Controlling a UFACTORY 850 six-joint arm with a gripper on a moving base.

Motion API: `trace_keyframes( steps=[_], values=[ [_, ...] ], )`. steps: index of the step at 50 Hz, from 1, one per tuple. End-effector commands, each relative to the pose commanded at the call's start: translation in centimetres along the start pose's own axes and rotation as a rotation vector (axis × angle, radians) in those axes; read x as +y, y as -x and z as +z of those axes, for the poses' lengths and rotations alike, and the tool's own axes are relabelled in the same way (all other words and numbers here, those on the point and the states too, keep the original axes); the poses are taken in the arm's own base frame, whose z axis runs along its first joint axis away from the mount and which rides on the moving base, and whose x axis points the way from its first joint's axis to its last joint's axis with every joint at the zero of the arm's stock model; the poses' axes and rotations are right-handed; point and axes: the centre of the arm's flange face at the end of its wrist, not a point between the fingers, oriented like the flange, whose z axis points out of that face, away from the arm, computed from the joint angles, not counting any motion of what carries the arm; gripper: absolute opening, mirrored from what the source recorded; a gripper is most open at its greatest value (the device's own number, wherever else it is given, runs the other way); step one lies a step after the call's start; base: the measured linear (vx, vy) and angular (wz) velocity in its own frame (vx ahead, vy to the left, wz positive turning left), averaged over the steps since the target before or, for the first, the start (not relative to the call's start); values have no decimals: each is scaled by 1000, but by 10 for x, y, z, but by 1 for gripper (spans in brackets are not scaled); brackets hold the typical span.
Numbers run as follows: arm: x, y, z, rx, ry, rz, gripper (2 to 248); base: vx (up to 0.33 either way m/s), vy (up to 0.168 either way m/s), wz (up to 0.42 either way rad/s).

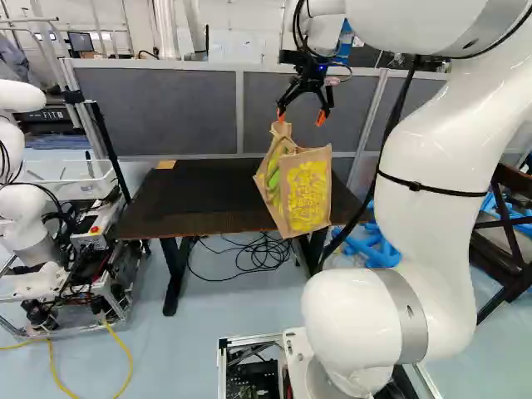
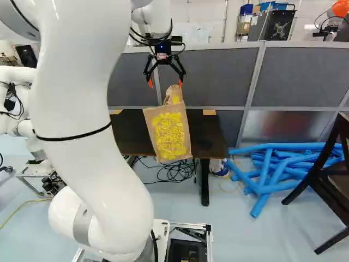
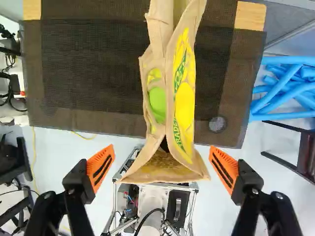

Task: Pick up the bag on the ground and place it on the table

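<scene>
The gripper is open, fingers wide apart. Below it the paper bag tilts, its long axis nearer upright than flat, mouth towards the gripper, at the front edge of the counter. Its underside is hidden; contact with the counter is unclear. The wrist view cuts off one end.

Dark bench on black legs, seen from the arm's base.
Dark mesh covers most of it; pale wood-coloured patches show at eleven and one o'clock, a round disc towards five.
</scene>
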Motion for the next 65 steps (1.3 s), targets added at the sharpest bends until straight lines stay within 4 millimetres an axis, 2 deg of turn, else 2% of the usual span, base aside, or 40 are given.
trace_keyframes(
  steps=[20,65],
  values=[
    [0,0,0,0,0,0,247,-126,-1,4],
    [0,0,0,0,0,0,247,-203,-1,12]
  ],
)
